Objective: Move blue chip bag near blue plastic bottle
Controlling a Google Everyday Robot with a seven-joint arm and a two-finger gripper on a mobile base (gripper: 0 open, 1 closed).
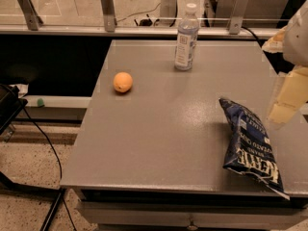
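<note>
Nearest, at the worktop's [159,138] front right corner, lies one crinkly navy foil blue chip bag [250,146], long axis front-to-back. One pale gripper [284,110] hangs over the right edge, just beyond the bag's far end; it is spread wide. One clear blue plastic bottle [186,40] stands at the back edge, and one round orange fruit [122,82] sits near the left.

My single camera looks down from above the near edge of the table [159,129] toward the railing [144,31] beyond, at middle range; my claw [285,102] hangs at frame right, the table spreading to its left.
</note>
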